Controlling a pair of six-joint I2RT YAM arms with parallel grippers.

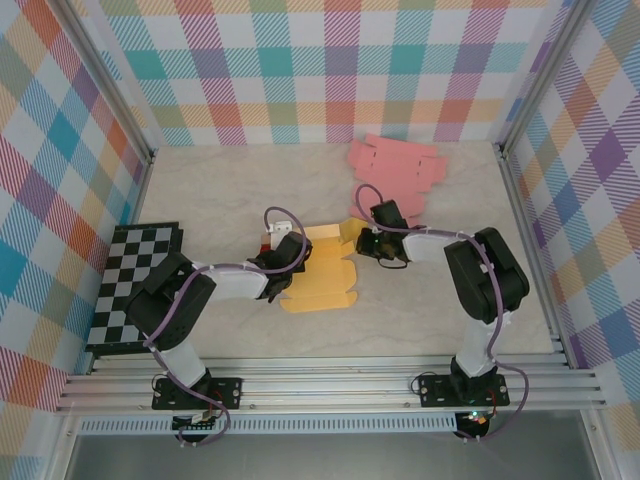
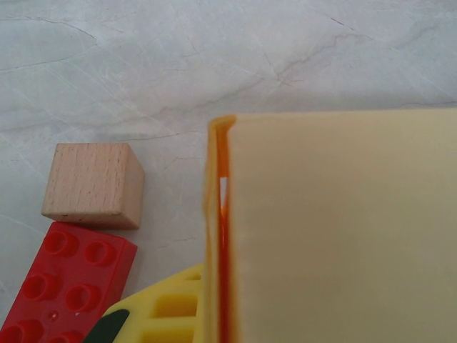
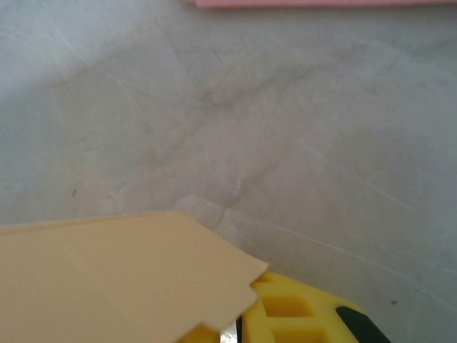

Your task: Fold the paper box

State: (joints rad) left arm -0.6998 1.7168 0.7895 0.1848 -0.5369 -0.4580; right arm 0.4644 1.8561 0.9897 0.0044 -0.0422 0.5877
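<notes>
Left fingers (image 2: 168,311) on paper box (image 2: 343,229); wooden cube (image 2: 93,184), red brick (image 2: 71,286) beside.

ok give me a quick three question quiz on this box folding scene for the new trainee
1. True or false: the pink cutout lies farther from the arm bases than the yellow paper box.
2. What lies right next to the wooden cube? a) red brick b) blue cup c) metal spoon
3. Fill in: the checkered mat is on the table's ___ side.
Key: 1 true; 2 a; 3 left.
</notes>
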